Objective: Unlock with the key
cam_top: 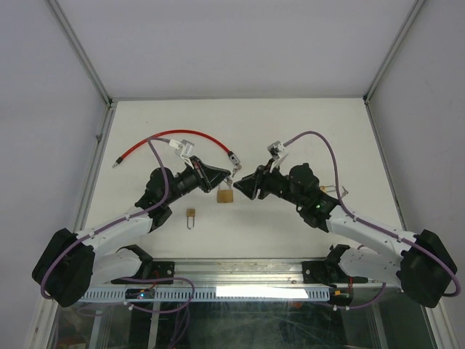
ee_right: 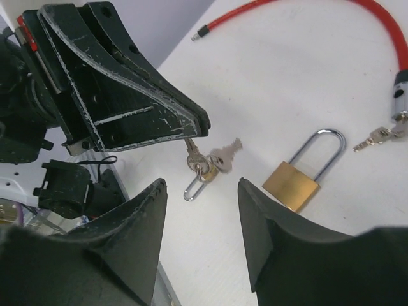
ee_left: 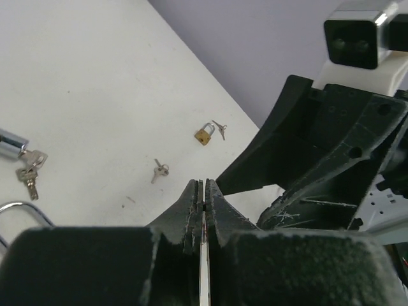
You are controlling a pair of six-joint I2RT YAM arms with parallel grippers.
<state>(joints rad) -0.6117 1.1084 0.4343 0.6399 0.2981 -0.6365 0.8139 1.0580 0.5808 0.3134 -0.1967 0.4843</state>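
On the white worktop [cam_top: 290, 131] the brass padlock [ee_right: 291, 185] lies flat in the middle. The left fingers [ee_right: 159, 115] pinch the key [ee_right: 191, 148] tight, I think to push it into the lock. The right fingers [ee_right: 137, 217] stand half apart, holding nothing, just beside the key

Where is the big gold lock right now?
In the top view, the big gold lock lies on the table near the middle, just below the tips of the left gripper, which pinches a key, and the right gripper.
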